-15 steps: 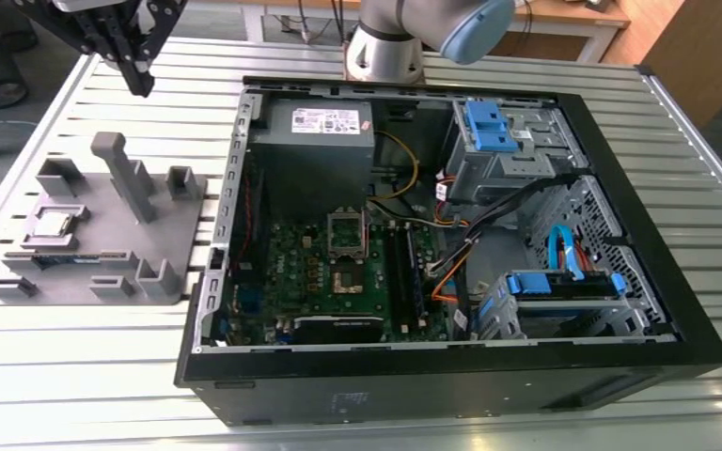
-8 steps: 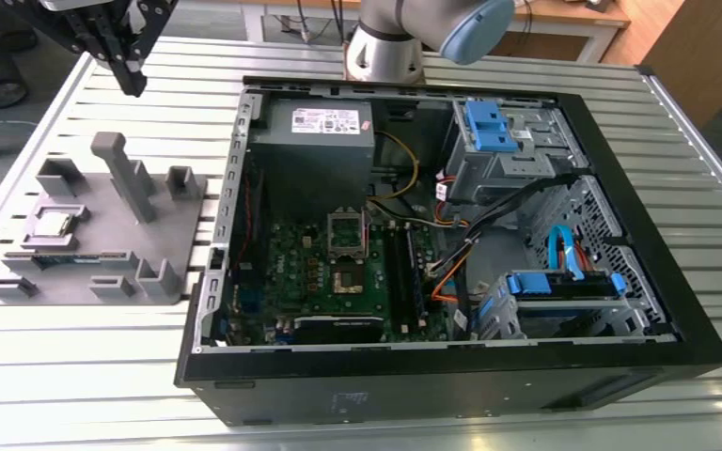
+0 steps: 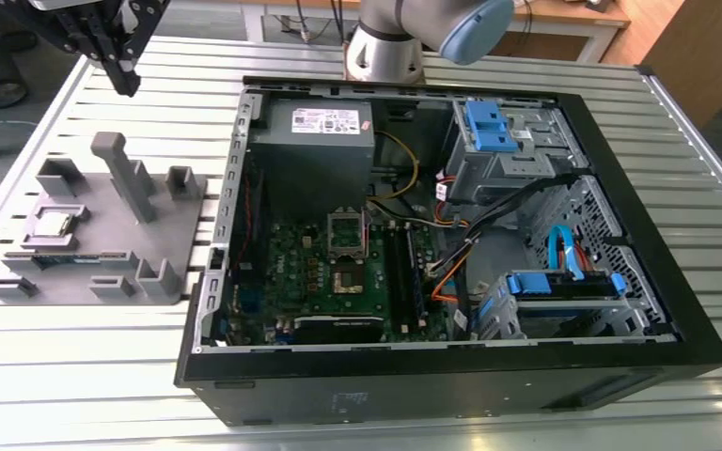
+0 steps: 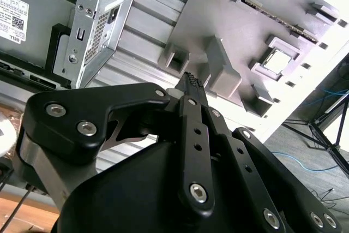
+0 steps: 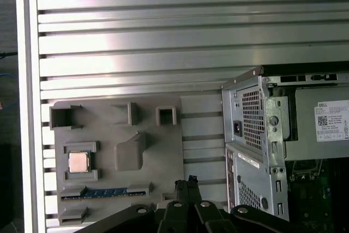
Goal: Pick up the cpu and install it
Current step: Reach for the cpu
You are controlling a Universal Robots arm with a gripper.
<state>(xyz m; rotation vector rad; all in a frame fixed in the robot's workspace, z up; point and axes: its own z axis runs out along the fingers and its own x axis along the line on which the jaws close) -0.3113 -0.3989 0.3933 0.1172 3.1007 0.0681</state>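
A black gripper (image 3: 125, 86) hangs above a slatted metal table (image 3: 86, 376), its fingers pressed together with nothing between them. The cpu (image 3: 57, 224), a small square silvery chip, lies flat in a walled pocket of a grey moulded holder (image 3: 192, 230), well apart from the gripper. A tall grey post (image 3: 120, 174) rises from the holder near the pocket. Just beside the holder, on the exterior view's right, lies an open black computer case (image 3: 462, 376). Inside it are a green motherboard (image 3: 292, 263) and a grey boxy power supply (image 3: 311, 150).
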